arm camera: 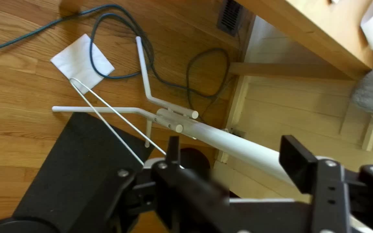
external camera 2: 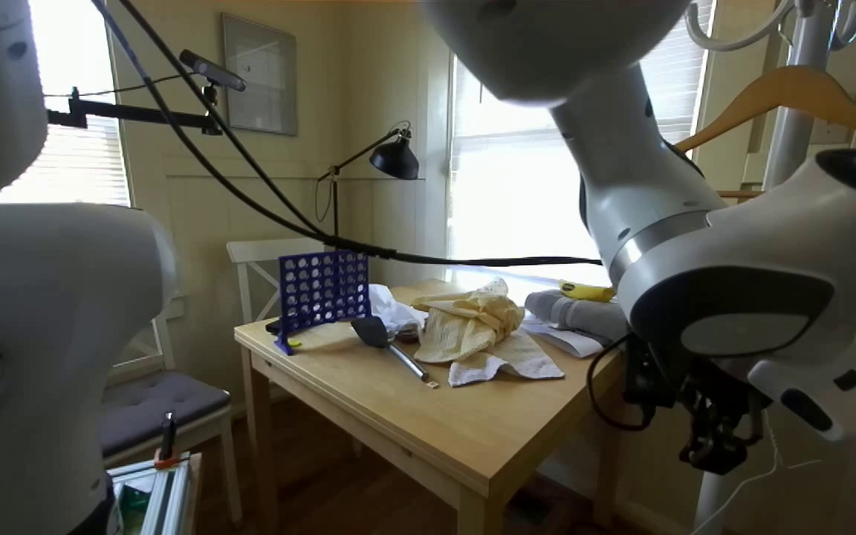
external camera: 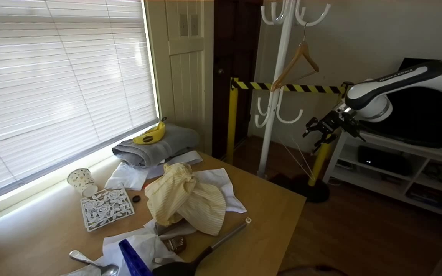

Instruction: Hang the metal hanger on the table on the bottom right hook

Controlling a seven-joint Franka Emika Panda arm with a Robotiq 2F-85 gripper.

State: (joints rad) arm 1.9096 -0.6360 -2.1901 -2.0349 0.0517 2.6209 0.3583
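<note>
The metal hanger (external camera: 300,154) is a thin pale wire hanging beside the coat stand (external camera: 269,142). In an exterior view its top end meets the underside of the bottom right hook (external camera: 290,119), and it appears to hang there; the contact is too small to see clearly. Part of the wire shows in an exterior view (external camera 2: 744,484). In the wrist view the wire (arm camera: 118,114) runs behind the left finger. My gripper (external camera: 311,142) is just right of the hook and hanger. In the wrist view its jaws (arm camera: 235,158) are wide apart with nothing between them.
The table (external camera: 272,218) holds a yellow cloth (external camera: 190,199), a grey towel (external camera: 175,140) and other clutter. A wooden hanger (external camera: 290,69) hangs on a top prong. A yellow-black barrier tape (external camera: 313,89) crosses behind the stand. A white TV shelf (external camera: 382,184) stands right.
</note>
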